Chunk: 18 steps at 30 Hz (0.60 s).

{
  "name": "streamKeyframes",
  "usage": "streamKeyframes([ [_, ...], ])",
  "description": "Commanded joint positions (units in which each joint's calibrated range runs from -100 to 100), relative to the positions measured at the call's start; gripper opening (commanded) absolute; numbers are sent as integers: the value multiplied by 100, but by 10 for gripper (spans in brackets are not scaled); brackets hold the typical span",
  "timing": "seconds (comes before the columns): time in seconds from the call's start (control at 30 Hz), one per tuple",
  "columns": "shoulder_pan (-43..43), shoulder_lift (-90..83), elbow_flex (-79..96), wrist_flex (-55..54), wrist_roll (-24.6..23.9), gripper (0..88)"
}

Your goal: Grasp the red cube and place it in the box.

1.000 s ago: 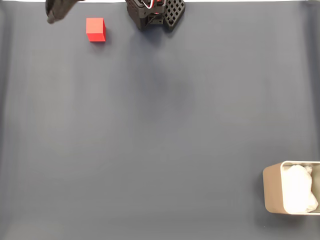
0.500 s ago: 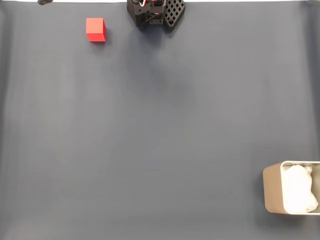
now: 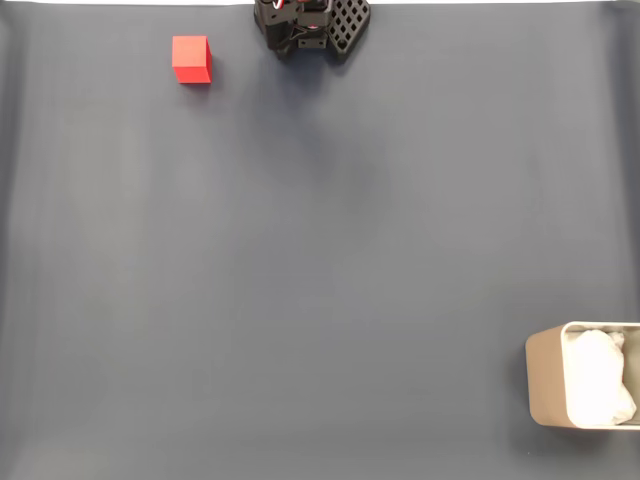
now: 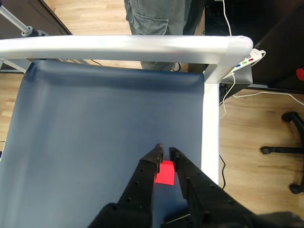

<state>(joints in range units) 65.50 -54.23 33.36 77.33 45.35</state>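
Above the red cube (image 4: 166, 173), which sits on the counter (image 3: 320, 260) far from the box (image 3: 545, 375) at the opposite corner, end effector (image 4: 165, 150) hangs with fingers slightly parted, holding nothing, apparently lining up a grasp.

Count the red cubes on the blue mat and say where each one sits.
1. The red cube sits on the blue mat near the top-left of the fixed view, far from the box; in the wrist view it lies beyond the gripper.
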Motion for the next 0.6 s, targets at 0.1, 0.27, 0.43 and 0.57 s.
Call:
streamKeyframes([
  [0.1,204,-79,-33,-44,5,11],
  [0.27,289,-62,103,-93,-5,11],
  [0.43,410,-192,432,-200,54,11],
  [0.57,488,-218,541,-200,59,13],
])
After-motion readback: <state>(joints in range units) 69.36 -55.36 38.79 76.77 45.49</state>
